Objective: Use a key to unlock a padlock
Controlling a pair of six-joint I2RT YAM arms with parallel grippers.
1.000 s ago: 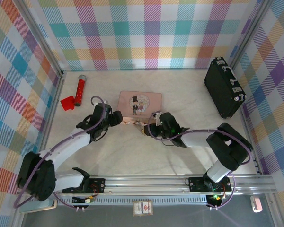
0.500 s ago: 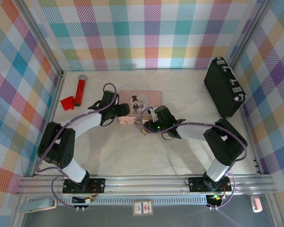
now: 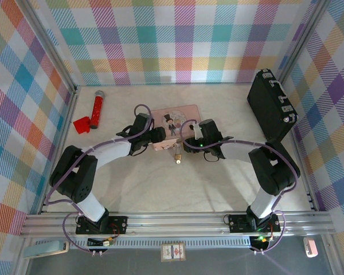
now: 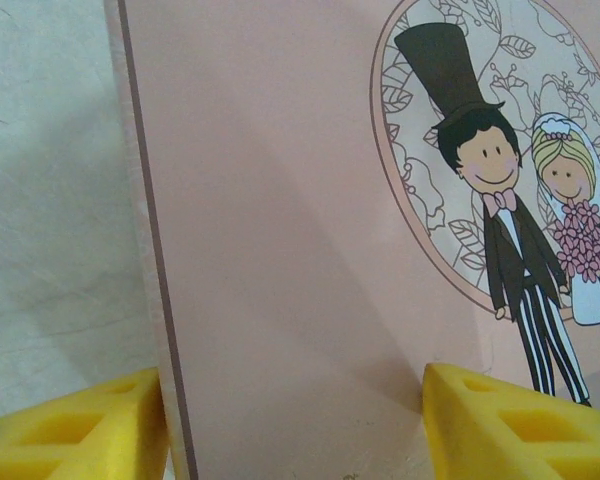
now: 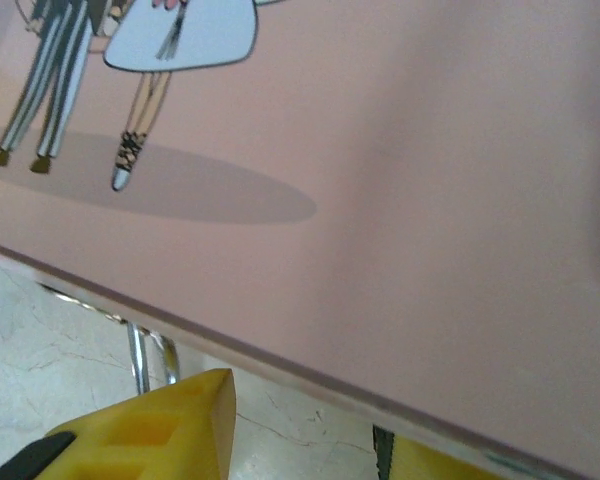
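The brass padlock point(image 3: 178, 156) hangs at the front edge of a pink tin box point(image 3: 183, 112) in the middle of the table. Its silver shackle point(image 5: 145, 352) shows under the tin's rim in the right wrist view. I cannot make out the key. My left gripper point(image 3: 159, 136) point(image 4: 295, 425) is at the tin's front left corner, yellow fingers point(image 4: 80, 430) apart, one beside the tin's edge and one over the lid point(image 4: 280, 200). My right gripper point(image 3: 186, 143) point(image 5: 310, 425) is at the front edge beside the padlock, fingers point(image 5: 150, 430) apart, one partly under the rim.
A black case point(image 3: 270, 105) with silver latches stands at the back right. A red toy microphone point(image 3: 97, 109) and a red scrap point(image 3: 82, 125) lie at the back left. Checked walls close off three sides. Bare table lies in front of the tin.
Both grippers have moved back and to the right. The tin has turned and slid a little toward the back right. The left fingers have narrowed.
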